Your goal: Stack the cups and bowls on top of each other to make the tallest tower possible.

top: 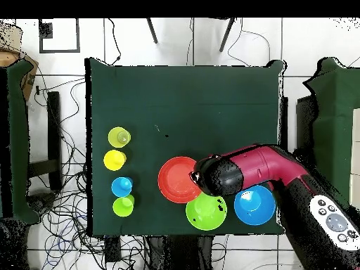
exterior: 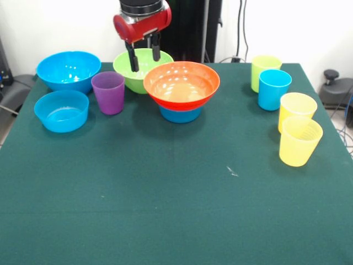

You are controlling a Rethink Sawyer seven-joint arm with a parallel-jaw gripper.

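My gripper (exterior: 144, 56) hangs open and empty above the orange bowl's left edge at the table's far side. The purple cup (exterior: 108, 92) stands upright on the table just below and left of the fingers, apart from them. The tower is the wide orange bowl (exterior: 182, 83) resting on a small blue bowl (exterior: 181, 115); nothing is on the orange bowl. In the overhead view the arm (top: 242, 172) covers the purple cup, beside the orange bowl (top: 177, 179) and the green bowl (top: 206, 212).
A large blue bowl (exterior: 68, 70) and a smaller blue bowl (exterior: 61, 110) sit at the left. At the right stand a lime green cup (exterior: 265, 69), a blue cup (exterior: 274, 89) and two yellow cups (exterior: 297, 109) (exterior: 299, 141).
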